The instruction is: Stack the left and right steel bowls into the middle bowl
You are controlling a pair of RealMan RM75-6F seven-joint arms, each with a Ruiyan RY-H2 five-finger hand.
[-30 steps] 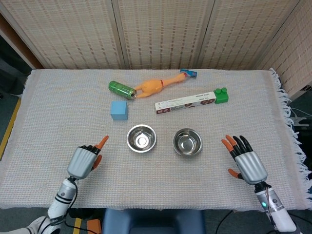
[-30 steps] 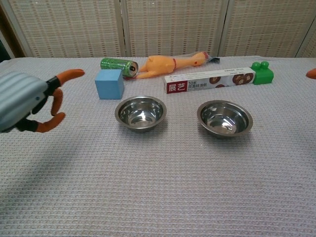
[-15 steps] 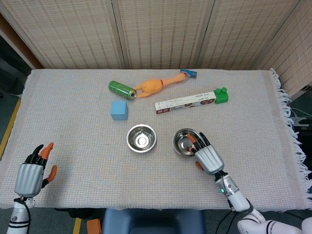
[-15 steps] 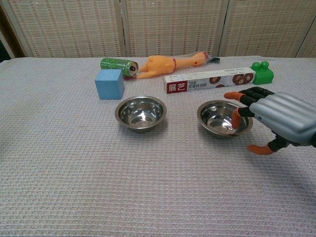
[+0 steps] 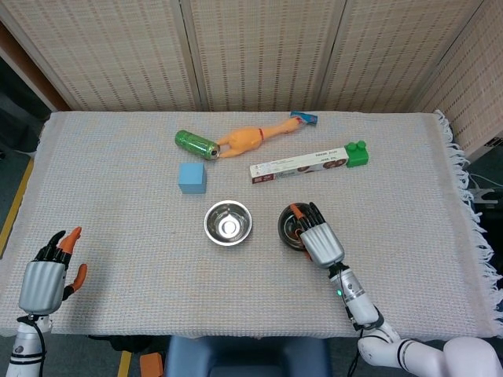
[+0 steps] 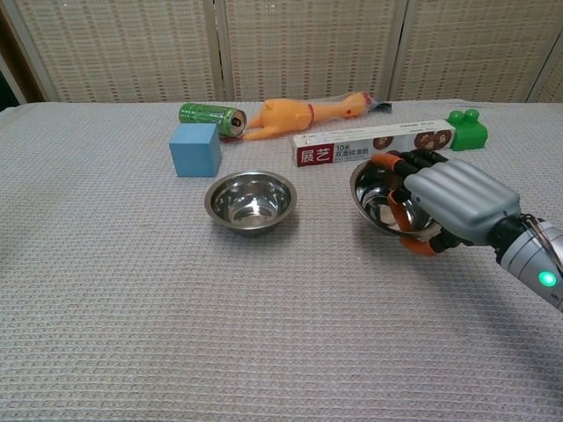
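Woven screens stand behind a tabletop (image 5: 94, 196) covered with a grey knit cloth. At the far left, near the front edge, the left hand (image 5: 43, 279) hangs with its fingers spread and nothing in it; only the head view shows it.

Along the back lie a green can (image 5: 196, 144), on its side, and a rubber chicken (image 5: 255, 137) whose foot end touches the can. In front of the can, a little apart, sits a blue cube (image 5: 192, 177).

Nearer the front stands the left bowl (image 5: 228, 222), upright, open side up, with nothing inside. Just beside it to the right is the right bowl (image 5: 292, 224), tilted in the chest view, its far rim raised. The right hand (image 5: 317, 233) grasps that bowl: fingers (image 6: 393, 205) reach over the near rim into the hollow, while the thumb curls under the outside wall.

Behind the right bowl lies a long box (image 5: 299, 166) with red print, and at its right end, touching it, a green block (image 5: 357, 153).
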